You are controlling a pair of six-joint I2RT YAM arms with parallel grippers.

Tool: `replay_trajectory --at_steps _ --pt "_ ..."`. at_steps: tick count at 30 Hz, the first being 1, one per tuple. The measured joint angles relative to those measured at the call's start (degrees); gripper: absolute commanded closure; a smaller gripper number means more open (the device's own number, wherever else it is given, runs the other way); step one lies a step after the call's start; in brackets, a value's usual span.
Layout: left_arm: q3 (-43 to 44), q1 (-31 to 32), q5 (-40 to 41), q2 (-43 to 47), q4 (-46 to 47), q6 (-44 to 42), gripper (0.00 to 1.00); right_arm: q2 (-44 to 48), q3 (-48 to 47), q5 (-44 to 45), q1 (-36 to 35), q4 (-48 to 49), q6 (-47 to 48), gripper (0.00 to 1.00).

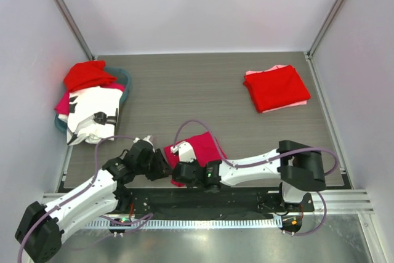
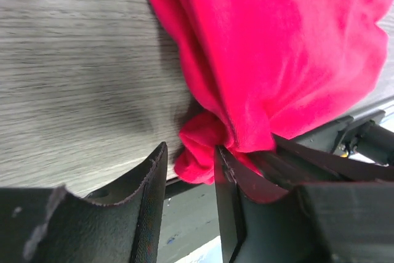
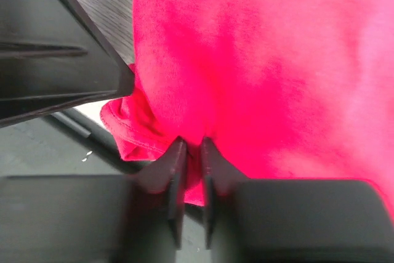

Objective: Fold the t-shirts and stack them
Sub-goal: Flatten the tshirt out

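Note:
A crumpled pink-red t-shirt (image 1: 200,147) lies at the table's near edge, in the middle. My right gripper (image 1: 184,173) is at its near left corner, and in the right wrist view the jaws (image 3: 189,147) are shut on a fold of the shirt (image 3: 258,78). My left gripper (image 1: 161,165) is just left of that corner. In the left wrist view it (image 2: 189,164) is open, with a bunched corner of the shirt (image 2: 200,146) at its fingertips, touching the right finger (image 2: 226,183). A folded stack (image 1: 276,87), red on pink, lies at the far right.
A teal basket (image 1: 126,81) at the far left holds unfolded red, pink and white shirts (image 1: 92,106). The black rail of the table's near edge (image 1: 203,198) runs right under both grippers. White walls enclose the table on three sides.

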State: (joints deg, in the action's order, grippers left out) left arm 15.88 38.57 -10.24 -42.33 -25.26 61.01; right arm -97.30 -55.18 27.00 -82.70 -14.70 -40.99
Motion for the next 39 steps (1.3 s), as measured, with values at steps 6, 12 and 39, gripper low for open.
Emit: replay_trajectory --at_steps 6,12,39 --pt "-1.2 0.0 -2.1 3.7 0.8 -0.3 0.36 9.0 1.1 0.1 0.6 -0.7 -1.2 0.99" --pt "-1.7 0.0 -3.9 3.9 2.9 0.1 0.3 16.4 4.1 0.0 2.4 -0.3 -4.3 0.99" --pt "20.3 -7.9 1.1 -13.5 -2.3 -8.7 1.0 32.8 9.9 -6.1 37.3 -3.9 -2.1 0.99"
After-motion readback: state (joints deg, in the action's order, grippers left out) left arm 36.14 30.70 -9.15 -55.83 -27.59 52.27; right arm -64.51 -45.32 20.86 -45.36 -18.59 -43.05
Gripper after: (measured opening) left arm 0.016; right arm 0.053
